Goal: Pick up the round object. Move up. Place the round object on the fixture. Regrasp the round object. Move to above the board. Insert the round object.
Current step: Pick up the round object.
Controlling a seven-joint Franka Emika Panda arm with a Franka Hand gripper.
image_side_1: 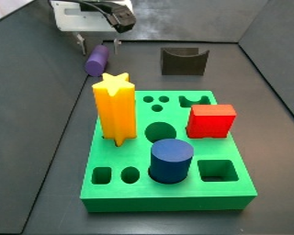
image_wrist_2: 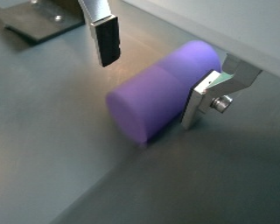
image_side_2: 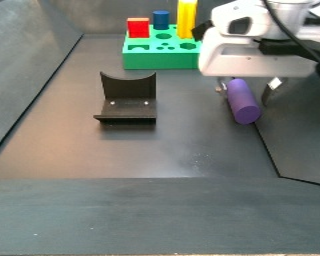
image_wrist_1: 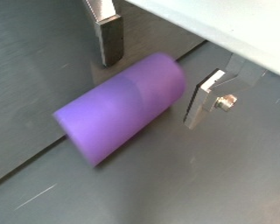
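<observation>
The round object [image_wrist_1: 122, 118] is a smooth purple cylinder lying on its side on the dark floor, also seen in the other wrist view [image_wrist_2: 166, 92] and in both side views [image_side_1: 98, 61] [image_side_2: 242, 100]. My gripper [image_wrist_1: 152, 87] [image_wrist_2: 152, 83] is low over it and open, straddling one end. One finger [image_wrist_2: 201, 101] sits close against the cylinder's side; the other finger [image_wrist_2: 105, 44] stands well apart from it. The fixture [image_side_1: 183, 61] [image_side_2: 125, 98], a dark block with a curved notch, stands apart from the cylinder. The green board [image_side_1: 168, 151] [image_side_2: 160, 53] lies farther off.
On the board stand a tall yellow star piece [image_side_1: 114, 108], a red block [image_side_1: 212, 120] and a wide dark blue cylinder [image_side_1: 171, 160]. The pale edge [image_wrist_1: 224, 26] close to the fingers is the gripper's own body. A corner of the fixture's base plate [image_wrist_2: 38, 22] shows in a wrist view.
</observation>
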